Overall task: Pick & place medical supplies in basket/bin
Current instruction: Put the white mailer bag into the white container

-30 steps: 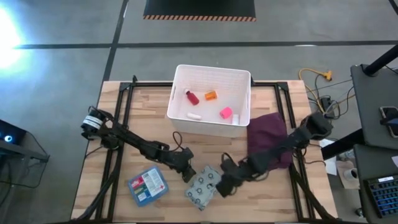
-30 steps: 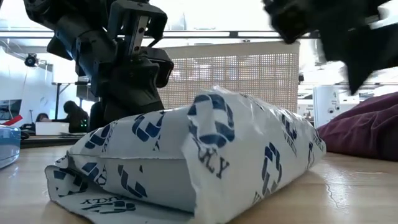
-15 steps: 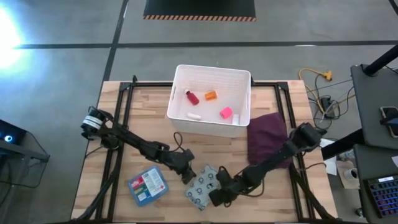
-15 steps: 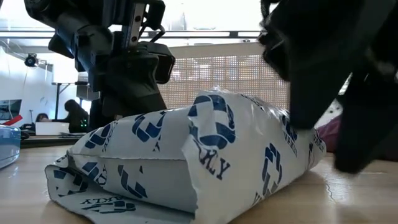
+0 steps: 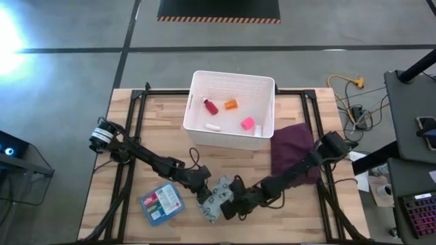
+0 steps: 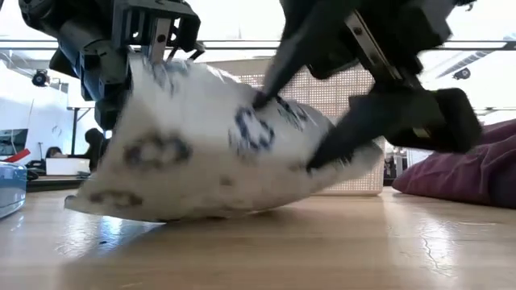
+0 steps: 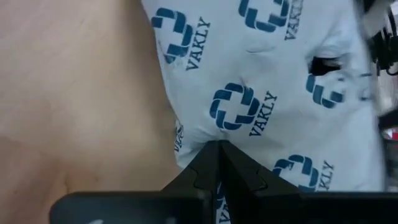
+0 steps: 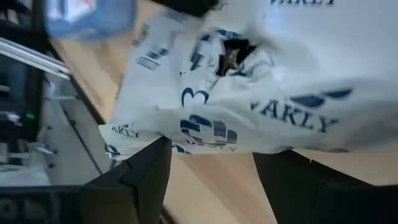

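Note:
The grey-white patterned packet [image 5: 216, 198] lies near the table's near edge, between both grippers. My left gripper [image 7: 217, 144] is shut on it from the left. My right gripper [image 8: 211, 168] is open at its right end [image 6: 355, 153], with one finger high and one low. In the low view the packet [image 6: 218, 153] stands tilted, its underside on the wood. The blue first-aid box [image 5: 162, 203] lies to the left of the packet. The white bin [image 5: 267, 88] holds a red bottle [image 5: 210, 105], an orange bottle [image 5: 231, 104], a pink roll [image 5: 247, 123] and a white roll [image 5: 212, 126]. My left gripper pinches a puckered fold of the packet's wrapper [image 7: 214, 134] between its two shut fingers, at the packet's left upper side [image 6: 149, 68]. It comes from the table's left, slanting down. The packet is raised on that side, and its lower edge [image 6: 201, 213] stays on the table. My right gripper stands open astride the packet's right end, coming from the table's right. Its upper fingertip [image 6: 266, 93] lies against the packet's top face. Its lower finger [image 6: 339, 141] lies against the packet's side. Whether either finger presses in, I cannot tell.
The maroon cloth [image 5: 293, 153] lies on the right under my right arm. The bin's wall [image 6: 355, 89] rises behind the packet. Bare wood [image 5: 225, 158] lies between the bin and the packet. The near table edge is close to both grippers.
My right gripper has moved toward the table's left and down onto the packet, until its fingers straddle the packet's right end. The packet has tipped: its left upper side has risen with my left gripper while its underside stays on the table. It has also shifted slightly leftward.

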Motion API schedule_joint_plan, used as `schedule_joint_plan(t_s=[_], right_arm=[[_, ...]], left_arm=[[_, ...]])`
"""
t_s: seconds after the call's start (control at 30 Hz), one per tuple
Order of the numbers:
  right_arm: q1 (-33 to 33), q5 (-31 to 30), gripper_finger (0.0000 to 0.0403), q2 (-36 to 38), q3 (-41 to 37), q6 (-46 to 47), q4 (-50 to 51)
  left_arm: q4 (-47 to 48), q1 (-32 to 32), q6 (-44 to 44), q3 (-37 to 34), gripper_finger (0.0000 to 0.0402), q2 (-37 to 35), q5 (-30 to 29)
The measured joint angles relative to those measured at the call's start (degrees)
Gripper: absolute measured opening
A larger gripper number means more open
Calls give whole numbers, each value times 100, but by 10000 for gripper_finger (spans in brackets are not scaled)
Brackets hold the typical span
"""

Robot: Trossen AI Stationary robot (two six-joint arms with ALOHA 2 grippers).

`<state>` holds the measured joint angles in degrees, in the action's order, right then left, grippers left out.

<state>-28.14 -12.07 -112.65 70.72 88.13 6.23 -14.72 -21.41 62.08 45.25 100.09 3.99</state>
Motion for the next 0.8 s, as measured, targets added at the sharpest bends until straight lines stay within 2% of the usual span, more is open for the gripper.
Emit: schedule_joint_plan(t_s=[0.3, 0.47, 0.63, 0.8], right_arm=[[261, -399, 217, 196, 60, 28, -163], [311, -653, 217, 330, 118, 522, 98], [312, -294, 217, 376, 125, 1079, 343], [312, -44, 217, 434, 171, 1201, 504]], left_arm=[[24, -10, -2, -2, 1, 17, 42], [-50, -30, -70, 0, 1, 42, 101], [-78, -24, -115, 0, 1, 42, 24], [-93, -22, -138, 0, 1, 17, -39]])
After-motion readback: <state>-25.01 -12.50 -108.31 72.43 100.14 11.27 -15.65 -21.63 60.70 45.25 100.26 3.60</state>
